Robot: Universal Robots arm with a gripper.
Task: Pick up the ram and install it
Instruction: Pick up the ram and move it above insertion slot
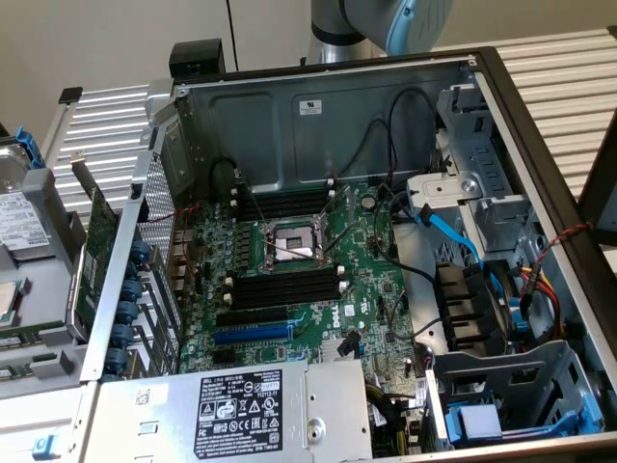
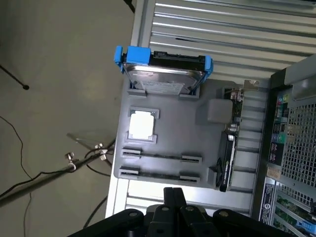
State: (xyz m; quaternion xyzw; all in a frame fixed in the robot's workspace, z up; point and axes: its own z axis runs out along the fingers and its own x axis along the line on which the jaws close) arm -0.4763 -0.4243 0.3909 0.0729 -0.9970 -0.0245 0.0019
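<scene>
- Hanging above the grey tray point(image 2: 168, 136), the claw point(image 2: 174, 192) has its two black fingers pressed together, with nothing between them.
- The tray sits on a slatted metal counter point(image 2: 222, 24). Farthest from the claw it carries a hard drive point(image 2: 163, 76) in blue brackets. Nearer in, a square processor chip point(image 2: 142, 123) lies in its own recess. Off to one side a green expansion card point(image 2: 230, 148) stands on edge.
- Closest to the claw tips, the tray has two long holders lying parallel. As far as I can tell, the ram point(image 2: 160, 156) stands on edge in the farther one, seen as a thin dark line between the end clips. A like strip point(image 2: 158, 176) runs along the nearer holder.
- The ram lies just beyond the claw's tips and below them, apart from them and untouched.
- Beside the tray, past the expansion card from the claw, the open computer case point(image 1: 328, 116) holds the motherboard point(image 1: 371, 280). Long black memory slots point(image 1: 284, 287) lie on either side of the processor socket point(image 1: 289, 246), and a power supply point(image 1: 241, 410) runs along one edge.
</scene>
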